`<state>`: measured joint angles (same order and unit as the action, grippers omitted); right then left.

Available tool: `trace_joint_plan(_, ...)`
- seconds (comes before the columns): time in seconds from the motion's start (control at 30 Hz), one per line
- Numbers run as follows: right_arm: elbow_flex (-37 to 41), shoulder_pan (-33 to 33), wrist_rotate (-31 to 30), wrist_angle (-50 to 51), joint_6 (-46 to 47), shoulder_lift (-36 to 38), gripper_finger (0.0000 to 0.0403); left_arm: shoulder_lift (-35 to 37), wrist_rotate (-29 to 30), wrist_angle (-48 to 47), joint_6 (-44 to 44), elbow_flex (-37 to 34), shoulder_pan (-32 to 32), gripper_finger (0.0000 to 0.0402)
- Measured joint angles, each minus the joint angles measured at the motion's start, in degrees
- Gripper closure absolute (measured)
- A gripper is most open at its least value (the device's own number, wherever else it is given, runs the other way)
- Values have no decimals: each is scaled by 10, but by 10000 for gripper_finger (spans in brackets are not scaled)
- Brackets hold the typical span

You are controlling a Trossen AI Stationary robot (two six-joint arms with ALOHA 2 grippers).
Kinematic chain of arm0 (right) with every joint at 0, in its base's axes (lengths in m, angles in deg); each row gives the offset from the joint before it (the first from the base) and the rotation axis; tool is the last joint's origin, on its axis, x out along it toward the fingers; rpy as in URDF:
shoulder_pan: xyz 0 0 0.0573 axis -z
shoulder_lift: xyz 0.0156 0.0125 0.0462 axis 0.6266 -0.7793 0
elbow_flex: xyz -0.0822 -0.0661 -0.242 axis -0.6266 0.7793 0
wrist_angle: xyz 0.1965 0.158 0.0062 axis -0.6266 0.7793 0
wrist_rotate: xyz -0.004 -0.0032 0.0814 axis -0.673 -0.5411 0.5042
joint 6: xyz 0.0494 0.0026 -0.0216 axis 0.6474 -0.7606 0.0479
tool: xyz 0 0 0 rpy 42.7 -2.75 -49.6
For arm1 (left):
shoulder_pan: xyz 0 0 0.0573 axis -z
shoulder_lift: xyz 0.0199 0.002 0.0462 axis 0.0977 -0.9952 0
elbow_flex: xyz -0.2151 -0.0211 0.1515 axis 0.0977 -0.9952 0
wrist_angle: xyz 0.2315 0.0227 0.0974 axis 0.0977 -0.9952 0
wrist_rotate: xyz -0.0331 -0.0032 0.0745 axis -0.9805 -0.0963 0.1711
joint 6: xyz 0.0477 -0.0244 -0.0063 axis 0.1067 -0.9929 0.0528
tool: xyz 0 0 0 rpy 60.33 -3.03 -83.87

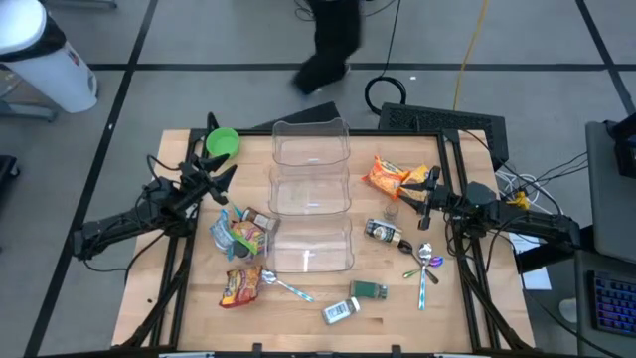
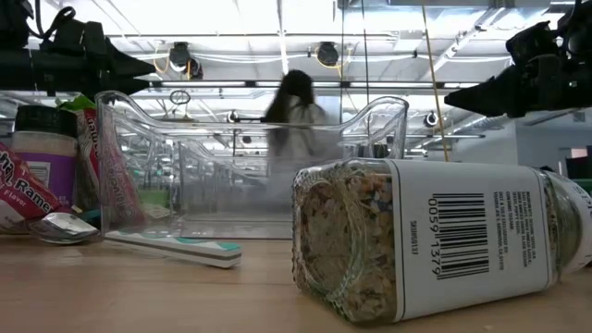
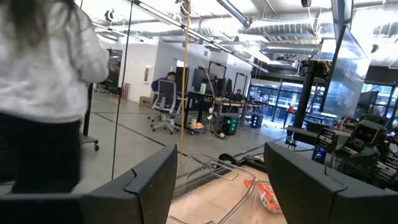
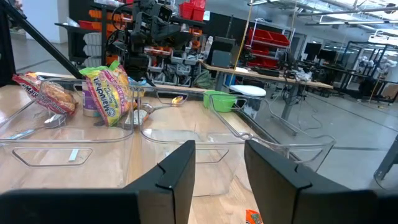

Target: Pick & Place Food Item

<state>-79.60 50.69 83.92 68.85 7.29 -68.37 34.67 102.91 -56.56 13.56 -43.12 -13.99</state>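
Food items lie around three clear bins (image 1: 311, 197) at the table's middle. An orange snack bag (image 1: 386, 176) lies right of the bins; it also shows in the left wrist view (image 3: 267, 196). A colourful packet (image 1: 239, 232) and a ramen packet (image 1: 241, 286) lie to their left. A spice jar (image 1: 341, 310) lies on its side near the front edge and fills the low view (image 2: 435, 240). My left gripper (image 1: 221, 182) is open, raised left of the bins. My right gripper (image 1: 405, 192) is open, raised beside the orange bag.
A green bowl (image 1: 221, 142) stands at the far left. A dark bottle (image 1: 383, 233), spoons (image 1: 427, 261), a green pack (image 1: 370, 290) and another spoon (image 1: 283, 286) lie on the table's near half. A person (image 1: 333, 40) walks beyond the far edge.
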Motion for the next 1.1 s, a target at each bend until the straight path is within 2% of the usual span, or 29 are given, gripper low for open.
trace_joint_plan(0.43, 0, 0, 0, -6, 1, 0, 273, 0, 0, 0, 0, 0, 0, 153)
trace_joint_plan(0.7, 0, 0, 0, -35, 94, 0, 273, 0, 0, 0, 0, 0, 0, 153)
trace_joint_plan(1.1, 0, 0, 0, -38, 106, 0, 273, 0, 0, 0, 0, 0, 0, 153)
